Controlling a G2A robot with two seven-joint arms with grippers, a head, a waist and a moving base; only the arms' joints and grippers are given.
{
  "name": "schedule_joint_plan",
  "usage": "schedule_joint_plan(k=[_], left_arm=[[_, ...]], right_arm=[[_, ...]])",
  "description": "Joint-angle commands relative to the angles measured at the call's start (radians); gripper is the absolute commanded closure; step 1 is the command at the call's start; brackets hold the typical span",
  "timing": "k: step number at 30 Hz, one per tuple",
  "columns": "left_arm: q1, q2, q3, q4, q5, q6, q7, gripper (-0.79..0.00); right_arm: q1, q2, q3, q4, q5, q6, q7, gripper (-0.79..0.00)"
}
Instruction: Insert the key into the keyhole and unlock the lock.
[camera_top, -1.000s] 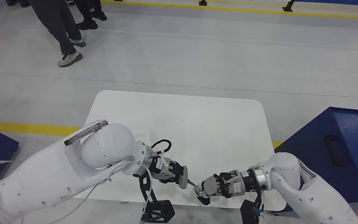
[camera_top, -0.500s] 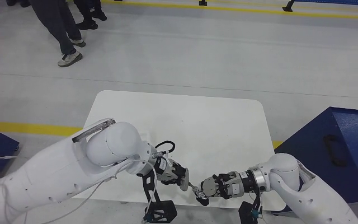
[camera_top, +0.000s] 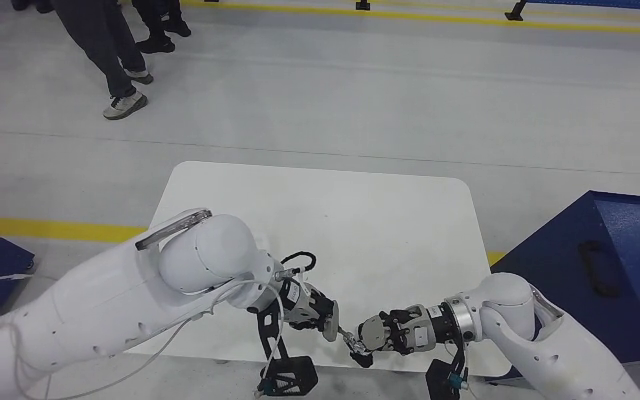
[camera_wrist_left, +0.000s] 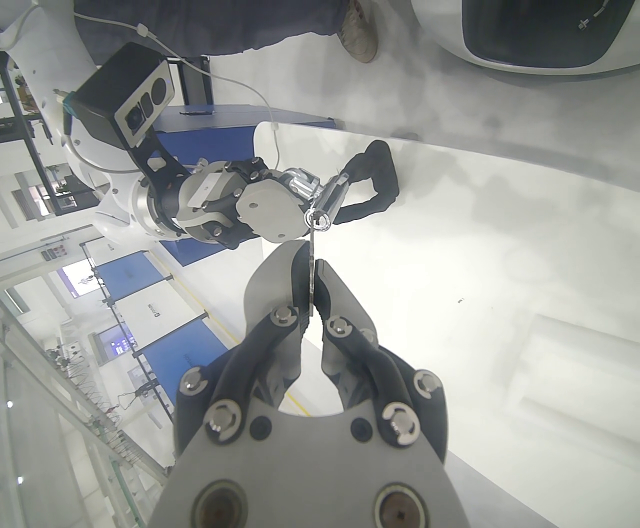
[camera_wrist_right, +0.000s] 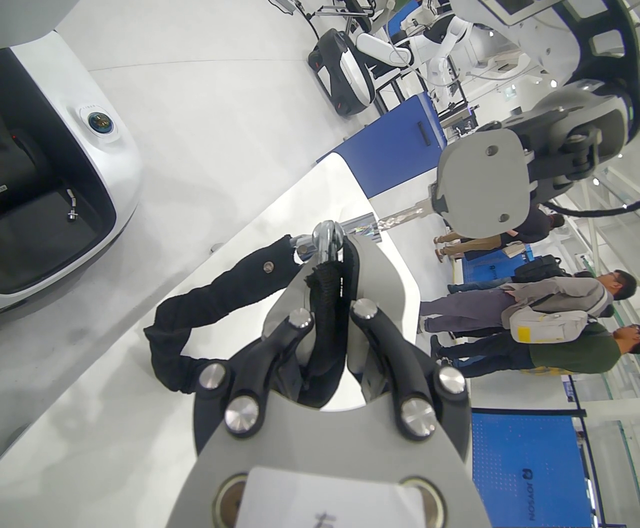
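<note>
The white table (camera_top: 400, 215) stands on a pale grey floor (camera_top: 350, 90) crossed by yellow lines (camera_top: 60, 230). A dark blue cabinet (camera_top: 590, 270) is near the table's right side. The two arms meet over the table's edge nearest the robot.

The right gripper (camera_wrist_right: 330, 272) is clamped on the lock (camera_wrist_right: 327, 240). Its fingers pinch the black sleeved cable where it joins the chrome body. The rest of the cable loop (camera_wrist_right: 200, 320) curls out to one side, free of the fingers.

The left gripper (camera_wrist_left: 311, 280) pinches the key (camera_wrist_left: 312, 250) by its flat head, its fingers drawn narrow against it. The key's tip meets the end of the lock's body, and its depth cannot be told.
</note>
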Motion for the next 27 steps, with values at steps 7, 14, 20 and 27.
schedule_joint_plan(k=[7, 14, 20, 27], left_arm=[[-0.011, -0.006, 0.004, 0.011, -0.006, -0.007, -0.008, 0.0], [-0.018, -0.01, 0.019, 0.01, -0.004, -0.016, 0.002, 0.0], [-0.026, -0.017, 0.033, 0.015, -0.002, -0.031, -0.003, 0.0], [-0.036, -0.028, 0.045, 0.015, -0.012, -0.039, -0.01, 0.0]], right_arm=[[0.003, 0.001, -0.001, 0.002, -0.005, 0.004, -0.003, 0.0], [0.002, 0.003, 0.001, 0.006, -0.008, 0.01, -0.012, 0.0], [0.0, 0.005, 0.004, 0.004, -0.017, 0.017, -0.011, 0.0], [-0.007, 0.008, 0.008, -0.002, -0.028, 0.028, -0.004, 0.0]])
